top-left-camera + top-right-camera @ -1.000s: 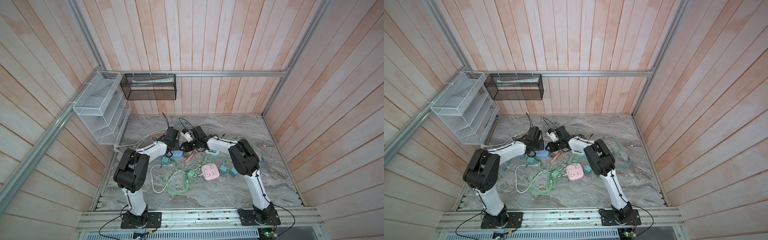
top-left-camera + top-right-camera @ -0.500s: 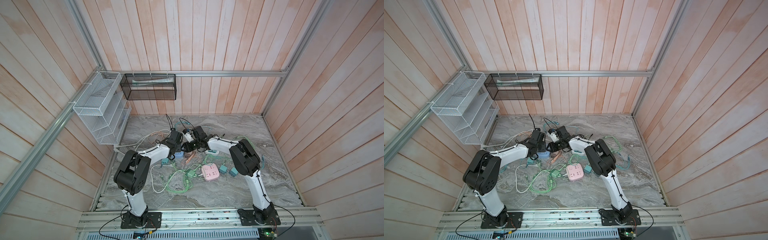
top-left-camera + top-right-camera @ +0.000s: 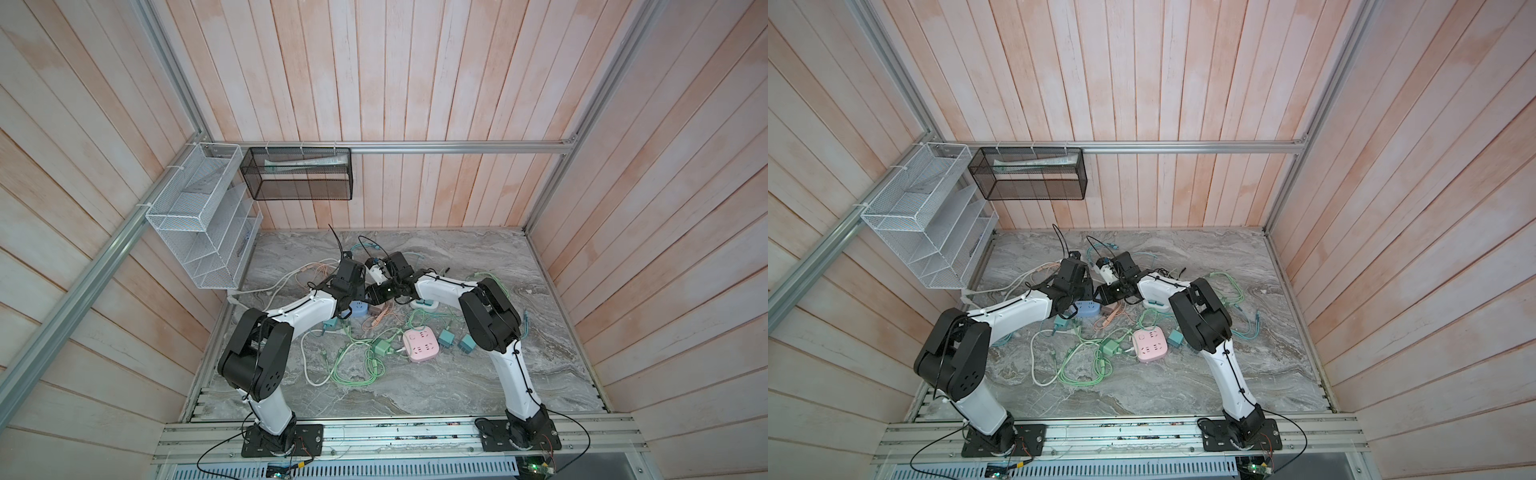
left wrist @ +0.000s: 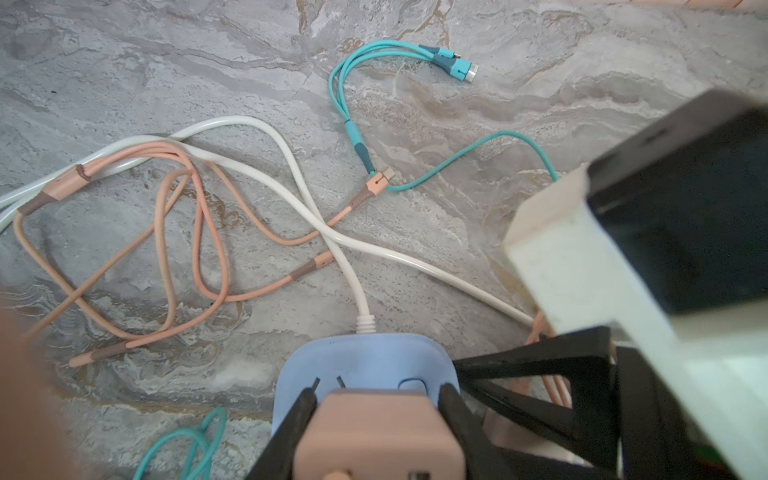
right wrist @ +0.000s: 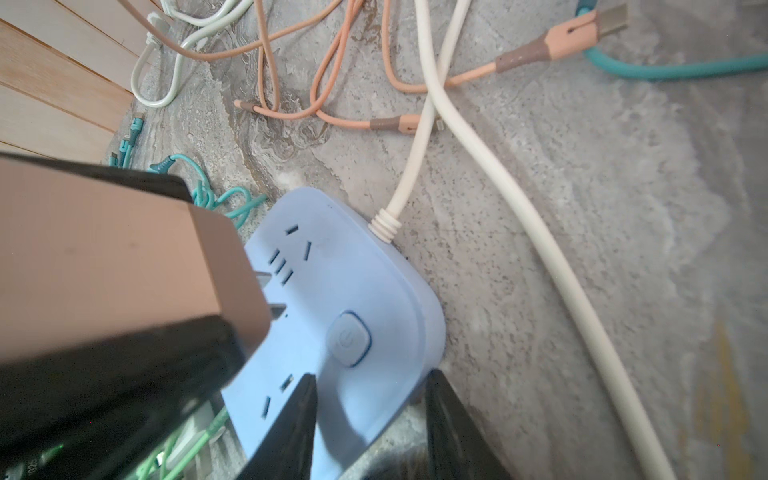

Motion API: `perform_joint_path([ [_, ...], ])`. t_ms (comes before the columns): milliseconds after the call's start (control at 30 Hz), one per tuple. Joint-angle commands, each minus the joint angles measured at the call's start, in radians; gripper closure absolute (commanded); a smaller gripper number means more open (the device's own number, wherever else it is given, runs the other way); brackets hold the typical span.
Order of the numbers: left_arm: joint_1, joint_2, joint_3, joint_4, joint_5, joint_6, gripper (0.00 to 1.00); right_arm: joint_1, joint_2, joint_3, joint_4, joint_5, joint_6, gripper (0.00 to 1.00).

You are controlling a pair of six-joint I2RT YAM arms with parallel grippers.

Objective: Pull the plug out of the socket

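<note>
A light blue socket (image 5: 353,291) lies on the marble table, seen in both top views (image 3: 358,308) (image 3: 1087,308). My left gripper (image 4: 379,392) is shut on a pink plug (image 4: 376,432) directly over the socket (image 4: 365,361). In the right wrist view the plug (image 5: 116,257) is held tilted just above the socket's face, and its metal prongs show between its body and the slots. My right gripper (image 5: 370,376) grips the socket's corner near the round button, with one finger on top and one at the outer edge.
A white cord (image 4: 291,166), peach cables (image 4: 199,232) and a teal cable (image 4: 353,83) lie tangled behind the socket. A pink socket cube (image 3: 420,344), teal adapters (image 3: 446,337) and green cables lie nearer the front. A white wire rack (image 3: 199,220) and a black mesh basket (image 3: 299,178) hang on the walls.
My left gripper has risen a little, over the blue socket. The right gripper has hardly moved.
</note>
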Motion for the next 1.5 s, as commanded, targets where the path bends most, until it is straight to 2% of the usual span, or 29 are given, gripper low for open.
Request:
perform_joint_path([
  [0,0.000,-0.021,-0.003,-0.005,-0.002,-0.003,0.66,0.006,0.150,-0.106,-0.294,0.211,-0.027,0.60],
  [233,0.032,-0.041,-0.019,-0.032,0.006,-0.007,0.65,0.004,0.143,-0.099,-0.267,0.186,-0.018,0.60],
  [467,0.117,-0.057,-0.024,-0.047,0.101,0.006,0.65,0.004,0.137,-0.110,-0.253,0.175,-0.015,0.60],
  [633,0.184,-0.030,-0.001,-0.062,0.233,-0.006,0.65,0.004,0.140,-0.102,-0.252,0.169,-0.013,0.60],
  [967,0.261,0.028,0.042,-0.106,0.319,-0.011,0.64,0.002,0.133,-0.114,-0.250,0.172,-0.012,0.60],
  [1267,0.296,0.113,0.123,-0.191,0.357,0.046,0.63,0.001,0.133,-0.109,-0.253,0.174,-0.012,0.60],
  [1467,0.299,0.154,0.147,-0.232,0.357,0.059,0.59,0.000,0.135,-0.105,-0.258,0.177,-0.015,0.60],
])
